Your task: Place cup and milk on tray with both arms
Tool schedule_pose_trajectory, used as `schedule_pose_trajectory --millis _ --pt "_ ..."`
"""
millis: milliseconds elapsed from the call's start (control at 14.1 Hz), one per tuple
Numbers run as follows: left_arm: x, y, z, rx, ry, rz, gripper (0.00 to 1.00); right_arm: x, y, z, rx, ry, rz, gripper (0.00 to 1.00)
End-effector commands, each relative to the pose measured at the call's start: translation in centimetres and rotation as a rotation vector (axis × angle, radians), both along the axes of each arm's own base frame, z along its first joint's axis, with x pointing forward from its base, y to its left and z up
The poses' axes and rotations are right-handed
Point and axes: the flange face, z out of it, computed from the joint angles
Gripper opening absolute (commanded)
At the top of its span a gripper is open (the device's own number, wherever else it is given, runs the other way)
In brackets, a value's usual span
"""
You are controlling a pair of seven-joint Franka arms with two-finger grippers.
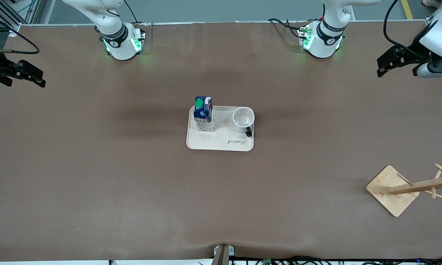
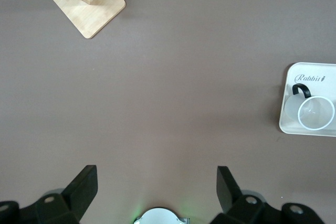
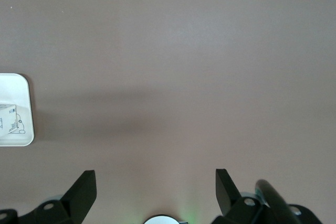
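**Cup and milk stand on the tray, both claws clear**

Since both things already rest on the tray [image 1: 221,145], no reach seems left. Nearest the front camera lies the tray's lettered edge; on it stand the cup [image 1: 243,119], toward the left arm's end, and the upright milk [image 1: 203,114] beside it. Both lie well apart from either claw. The left claw [image 2: 156,184] and right claw [image 3: 155,184] hang spread wide and empty (over bare brown desk [image 1: 95,176]), at the desk's two ends.

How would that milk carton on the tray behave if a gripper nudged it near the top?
The milk carton stands tall on a narrow base, so it would probably tip rather than slide. Its walls look like thin card, likely denting under a hard squeeze.
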Motion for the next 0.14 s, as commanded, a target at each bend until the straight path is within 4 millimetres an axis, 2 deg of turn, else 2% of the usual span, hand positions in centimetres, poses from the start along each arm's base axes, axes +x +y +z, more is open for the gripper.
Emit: schedule_pose_trajectory --millis 0,71 --pt "-0.09 -0.04 0.67 -0.003 0.013 -0.012 1.0 -0.06 -0.2 0.28 -0.006 -0.001 -0.013 1.0" --pt "-0.13 -0.04 0.65 -0.002 0.017 -0.012 1.0 -0.06 -0.2 0.28 -0.006 -0.001 -0.013 1.0"
